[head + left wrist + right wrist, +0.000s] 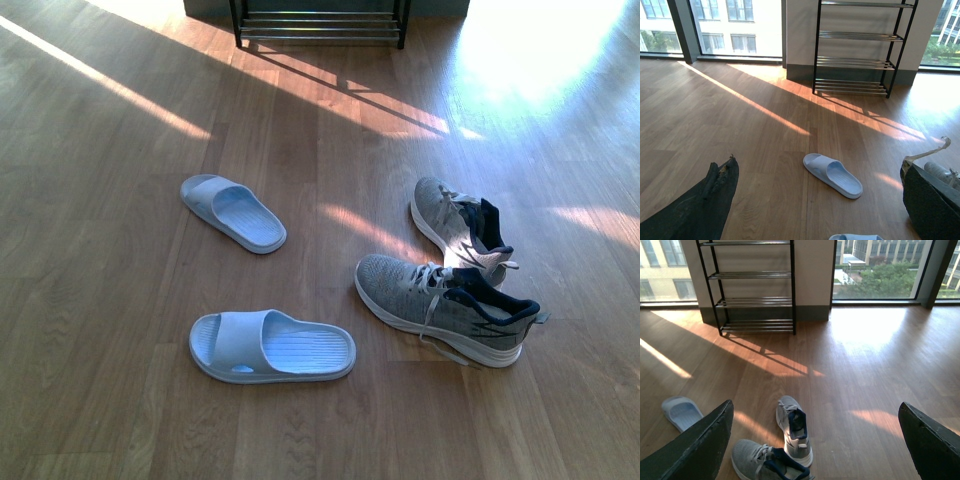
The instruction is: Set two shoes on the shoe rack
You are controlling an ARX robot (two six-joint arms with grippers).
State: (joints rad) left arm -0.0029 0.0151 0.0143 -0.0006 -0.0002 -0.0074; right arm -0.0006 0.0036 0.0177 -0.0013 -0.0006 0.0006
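Two grey knit sneakers with navy collars and white soles lie on the wooden floor at the right: the nearer shoe (445,310) (767,462) lies crosswise, the farther shoe (460,228) (794,429) points away, heel against it. The black shoe rack (320,22) (857,47) (751,287) with chrome rods stands against the far wall, empty. My left gripper (822,202) is open, high above the floor over the slides; a bit of a sneaker (942,174) shows past one finger. My right gripper (815,445) is open too, raised over the sneakers, touching nothing.
Two pale blue slides lie left of the sneakers: one nearer (270,346), one farther (232,212) (832,174) (681,412). Sunlit stripes cross the floor before the rack. Big windows flank the wall behind it.
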